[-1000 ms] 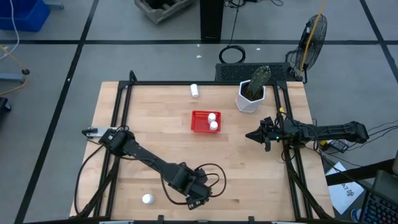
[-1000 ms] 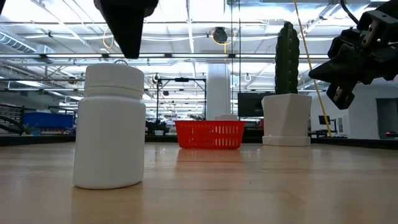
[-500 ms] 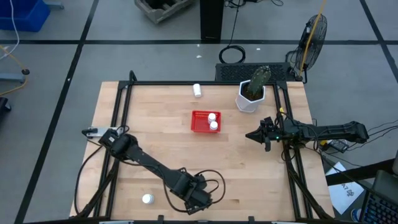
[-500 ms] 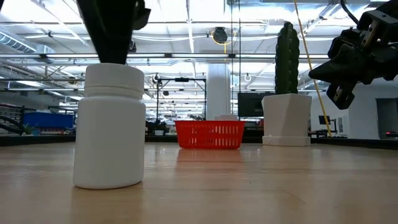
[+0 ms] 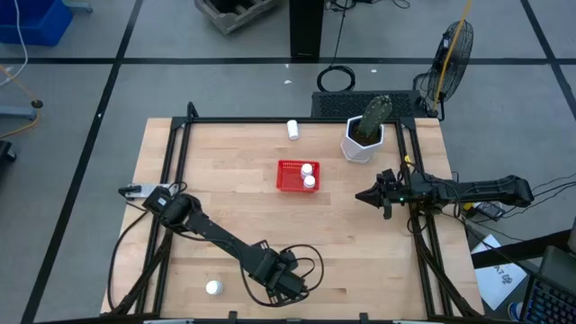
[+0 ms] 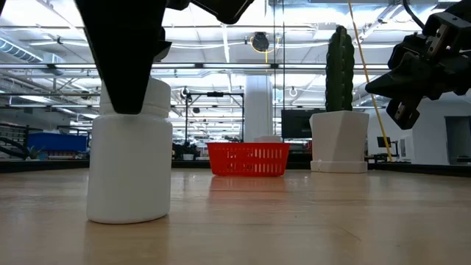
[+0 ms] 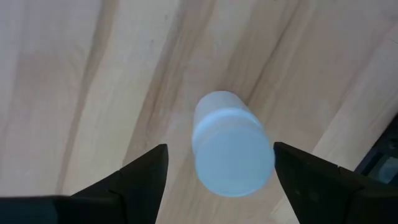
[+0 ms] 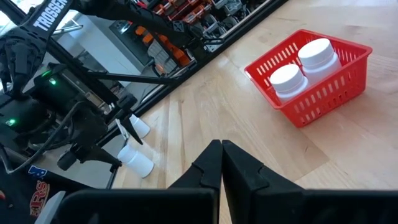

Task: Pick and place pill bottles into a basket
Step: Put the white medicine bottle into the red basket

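Observation:
My left gripper [image 5: 283,286] is open, pointing down near the table's near edge. Its fingers stand on either side of an upright white pill bottle [image 7: 231,146], level with the bottle's cap [image 6: 158,92], and I see no touch. The gripper hides this bottle in the high view. Another bottle [image 5: 213,288] stands near the near edge, and one [image 5: 292,129] lies on its side at the far edge. The red basket [image 5: 281,175] at mid-table holds two bottles [image 8: 318,55]. My right gripper [image 5: 360,194] is shut and empty, raised right of the basket.
A white planter with a cactus [image 5: 363,139] stands at the far right, behind my right gripper. Black frame rails run along the table's left, right and far edges. Bare wood lies between the basket and the left gripper.
My left gripper has moved down and a little toward the table's left, so that its fingers now reach the level of the bottle's cap. The bottle lying at the far edge has rolled toward the table's right.

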Robot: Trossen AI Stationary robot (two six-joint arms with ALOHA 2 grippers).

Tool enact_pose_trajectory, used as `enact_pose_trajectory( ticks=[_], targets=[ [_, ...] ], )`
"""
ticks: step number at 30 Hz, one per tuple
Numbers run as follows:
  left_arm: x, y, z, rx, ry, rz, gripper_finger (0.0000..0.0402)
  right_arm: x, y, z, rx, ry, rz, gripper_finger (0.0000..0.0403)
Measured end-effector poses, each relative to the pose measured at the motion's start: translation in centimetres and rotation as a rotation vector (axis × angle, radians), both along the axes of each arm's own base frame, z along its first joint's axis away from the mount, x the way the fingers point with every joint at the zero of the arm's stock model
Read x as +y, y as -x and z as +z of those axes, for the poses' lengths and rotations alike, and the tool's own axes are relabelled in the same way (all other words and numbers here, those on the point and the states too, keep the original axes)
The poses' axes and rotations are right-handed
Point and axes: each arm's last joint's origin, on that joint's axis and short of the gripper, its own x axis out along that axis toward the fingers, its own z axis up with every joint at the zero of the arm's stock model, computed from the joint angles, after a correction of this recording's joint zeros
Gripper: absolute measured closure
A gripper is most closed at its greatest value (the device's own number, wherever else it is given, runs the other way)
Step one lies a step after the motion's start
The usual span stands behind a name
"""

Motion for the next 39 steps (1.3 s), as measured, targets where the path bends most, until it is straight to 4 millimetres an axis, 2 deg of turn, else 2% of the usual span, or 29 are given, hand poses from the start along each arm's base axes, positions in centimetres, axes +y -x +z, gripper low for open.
enact_pose_trajectory(
  ticks=[15,26,33,36,39],
  targets=[
    [0.1,0.0,0.1,-0.017,-0.001,0.002,0.0153,0.0,0.0,0.0,0.000,0.000,-0.001,0.0399],
    [1.2,-0.7,0.2,-0.027,-0.007,0.024,0.0238,0.0,0.0,0.0,0.000,0.000,0.000,0.0399],
    [2.9,-1.6,0.2,-0.031,-0.016,0.053,0.0231,0.0,0.0,0.0,0.000,0.000,0.000,0.0399],
    [4.1,-2.2,0.2,-0.031,-0.015,0.052,0.0221,0.0,0.0,0.0,0.000,0.000,0.000,0.0399],
    [5.7,-2.7,0.7,-0.033,0.010,0.031,0.0231,0.0,0.0,0.0,0.000,0.000,0.000,0.0399]
  ],
)
